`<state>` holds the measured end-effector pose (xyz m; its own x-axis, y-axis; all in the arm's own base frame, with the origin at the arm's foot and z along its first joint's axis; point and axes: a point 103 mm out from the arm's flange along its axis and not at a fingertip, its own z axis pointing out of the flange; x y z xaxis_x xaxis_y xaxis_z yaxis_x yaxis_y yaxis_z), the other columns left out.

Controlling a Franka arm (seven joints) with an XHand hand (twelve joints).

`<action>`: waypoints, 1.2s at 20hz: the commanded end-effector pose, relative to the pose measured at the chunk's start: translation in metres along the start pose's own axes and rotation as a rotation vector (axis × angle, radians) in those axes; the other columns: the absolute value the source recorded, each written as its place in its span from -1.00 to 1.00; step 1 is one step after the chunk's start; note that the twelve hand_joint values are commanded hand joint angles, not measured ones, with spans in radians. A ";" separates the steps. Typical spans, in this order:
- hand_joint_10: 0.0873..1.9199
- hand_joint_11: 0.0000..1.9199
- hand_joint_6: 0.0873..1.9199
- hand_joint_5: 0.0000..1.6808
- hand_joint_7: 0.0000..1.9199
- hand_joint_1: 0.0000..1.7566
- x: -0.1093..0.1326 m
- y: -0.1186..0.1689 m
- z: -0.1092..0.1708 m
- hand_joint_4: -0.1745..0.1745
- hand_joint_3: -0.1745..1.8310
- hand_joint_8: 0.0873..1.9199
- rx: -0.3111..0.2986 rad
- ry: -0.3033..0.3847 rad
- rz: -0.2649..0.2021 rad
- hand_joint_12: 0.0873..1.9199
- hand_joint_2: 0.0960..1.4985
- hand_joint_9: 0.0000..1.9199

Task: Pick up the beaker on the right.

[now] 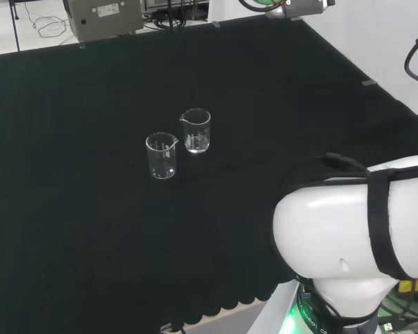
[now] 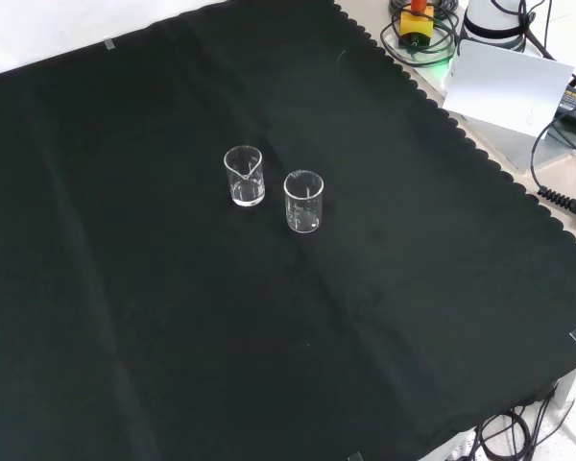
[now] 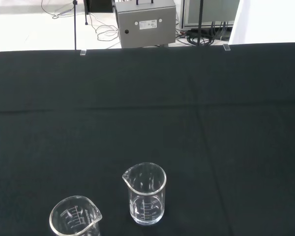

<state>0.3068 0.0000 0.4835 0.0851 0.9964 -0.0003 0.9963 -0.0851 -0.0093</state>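
Two small clear glass beakers stand upright near the middle of the black cloth, close together but apart. In the head view one beaker [image 1: 196, 130] is to the right and slightly farther off, the other beaker [image 1: 161, 155] to the left and nearer. The front view has them as a left beaker [image 2: 244, 176] and a right beaker [image 2: 303, 201]. From the wrist view, one beaker [image 3: 145, 193] stands whole and the second beaker [image 3: 74, 222] is cut off at the picture's edge. One holds a little clear liquid; the other looks empty. The arm's white link [image 1: 355, 229] fills the head view's lower right.
A grey metal box [image 1: 103, 17] with cables stands beyond the cloth's far edge in the head view. In the front view a white card [image 2: 507, 82] and cables lie past the scalloped cloth edge at the upper right. Bare black cloth [image 2: 173, 336] surrounds the beakers.
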 end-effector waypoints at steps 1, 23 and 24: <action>-0.34 -1.00 -0.94 -0.64 -0.97 -0.69 -0.001 0.000 0.000 -0.19 -0.36 -0.42 -0.009 -0.013 0.003 0.28 0.43 -0.89; -0.35 -1.00 -1.00 -0.61 -0.98 -0.81 -0.001 0.053 0.050 -0.17 -0.55 -0.49 0.067 -0.012 0.106 0.25 0.70 -0.92; -0.35 -1.00 -1.00 -0.61 -0.98 -0.81 -0.001 0.059 0.055 -0.17 -0.55 -0.49 0.071 -0.011 0.109 0.25 0.70 -0.92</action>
<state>0.3336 -0.0050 0.4589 0.1493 0.9888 -0.0056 0.9877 -0.1494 -0.0451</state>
